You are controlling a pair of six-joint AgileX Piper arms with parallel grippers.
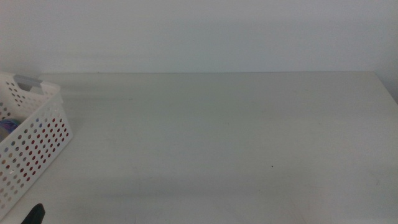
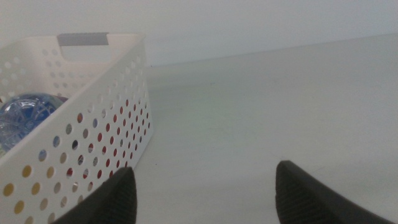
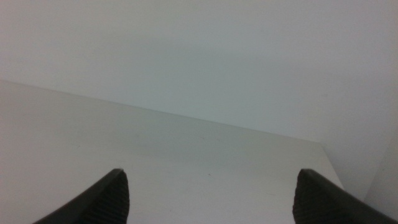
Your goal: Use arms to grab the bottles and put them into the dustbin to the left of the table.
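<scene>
We see the bottles (image 2: 28, 118) lying inside the basket (image 1: 37, 140) at the table's (image 1: 217, 137) left; no bottle shows outside it. Both grippers, left (image 2: 205, 196) and right (image 3: 211, 199), gape wide and empty, so we should keep them back.

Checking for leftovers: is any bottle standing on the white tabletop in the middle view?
No, the white matte tabletop shows bare beside the white perforated plastic basket.

left tool (image 2: 202, 193): jaws apart, holding nothing | right tool (image 3: 208, 199): jaws apart, holding nothing
</scene>
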